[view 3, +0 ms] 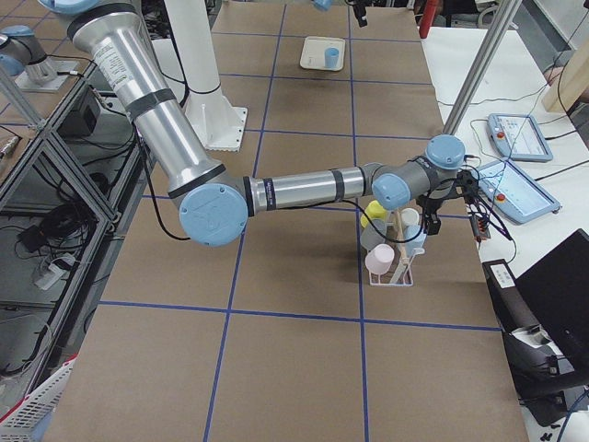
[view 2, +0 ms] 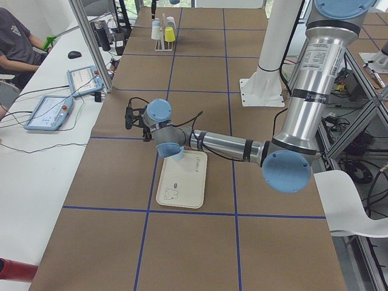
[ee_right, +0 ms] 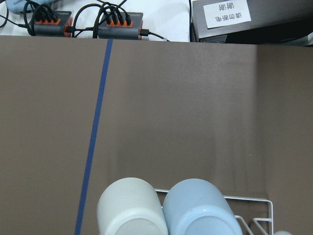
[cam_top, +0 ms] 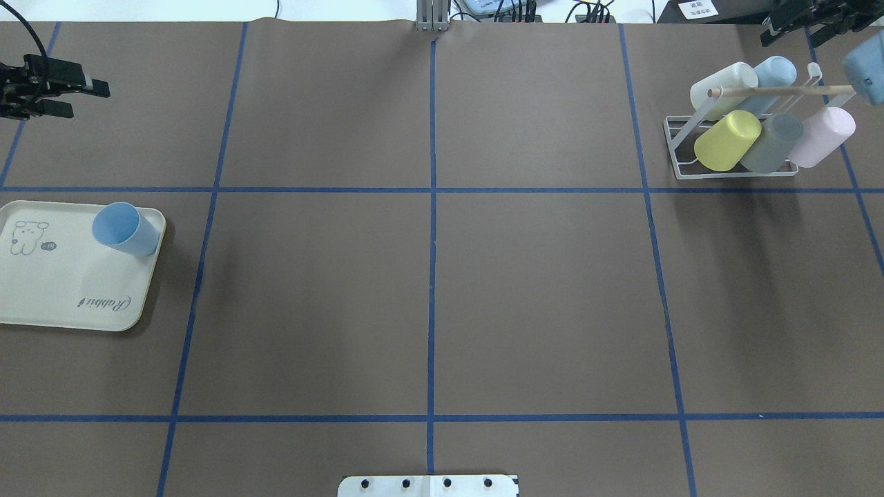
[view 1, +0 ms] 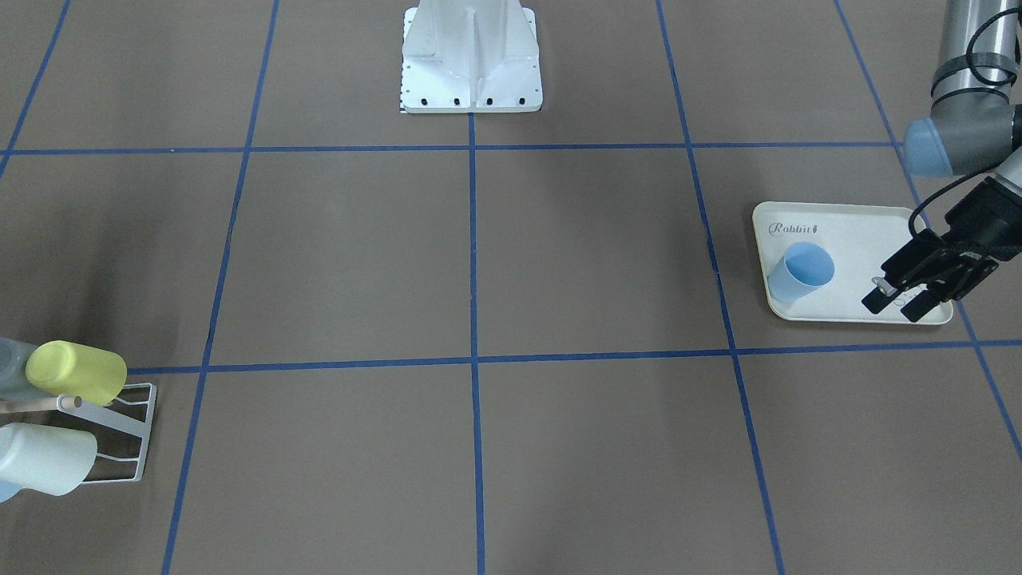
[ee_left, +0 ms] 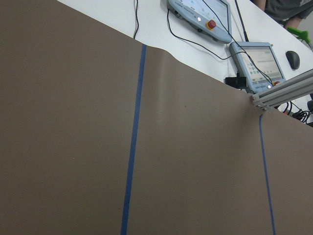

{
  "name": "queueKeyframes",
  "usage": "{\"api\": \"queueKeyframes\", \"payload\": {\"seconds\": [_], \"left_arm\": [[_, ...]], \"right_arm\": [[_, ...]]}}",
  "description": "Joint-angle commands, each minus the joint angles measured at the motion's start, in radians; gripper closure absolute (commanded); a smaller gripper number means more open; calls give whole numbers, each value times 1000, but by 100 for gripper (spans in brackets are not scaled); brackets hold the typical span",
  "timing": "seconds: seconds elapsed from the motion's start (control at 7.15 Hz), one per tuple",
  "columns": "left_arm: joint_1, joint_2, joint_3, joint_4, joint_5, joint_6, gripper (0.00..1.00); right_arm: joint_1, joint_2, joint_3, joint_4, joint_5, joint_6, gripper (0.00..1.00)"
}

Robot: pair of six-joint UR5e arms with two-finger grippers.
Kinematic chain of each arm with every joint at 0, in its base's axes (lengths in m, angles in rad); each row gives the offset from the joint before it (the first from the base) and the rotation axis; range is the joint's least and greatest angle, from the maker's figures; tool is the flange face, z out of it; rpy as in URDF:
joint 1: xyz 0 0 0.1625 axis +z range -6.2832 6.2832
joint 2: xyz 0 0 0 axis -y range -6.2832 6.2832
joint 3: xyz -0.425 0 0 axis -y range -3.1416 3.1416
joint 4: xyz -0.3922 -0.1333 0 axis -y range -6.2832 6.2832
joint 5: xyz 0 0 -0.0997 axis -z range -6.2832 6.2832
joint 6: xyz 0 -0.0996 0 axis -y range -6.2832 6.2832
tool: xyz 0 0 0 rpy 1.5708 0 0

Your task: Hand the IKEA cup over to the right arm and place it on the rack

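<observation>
Our left gripper [view 1: 892, 307] hangs spread and empty near the tray [view 1: 854, 239], ready for its upright cup [view 1: 801, 271]; the right gripper [cam_top: 794, 19] stands open.

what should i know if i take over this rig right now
Left gripper: open, empty, raised clear of the blue cup.
Right gripper: up by the rack; open.
The blue cup stands at a corner of the cream tray. The rack already holds five other cups.
Done: nothing yet on this cup.
Left: grasp with the left, hand to the right, place on the rack.
</observation>
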Motion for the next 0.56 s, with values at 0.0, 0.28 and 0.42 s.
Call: {"api": "queueKeyframes", "payload": {"seconds": [0.0,0.28,0.42], "left_arm": [[13,6,-43,246,-2,113,0],[56,71,-156,472,-5,237,0],[98,76,-222,608,-5,242,0]], "right_arm": [[-1,-15,54,-1,4,31,2],[-1,-20,58,-1,5,35,2],[-1,-26,63,-1,5,35,2]]}}
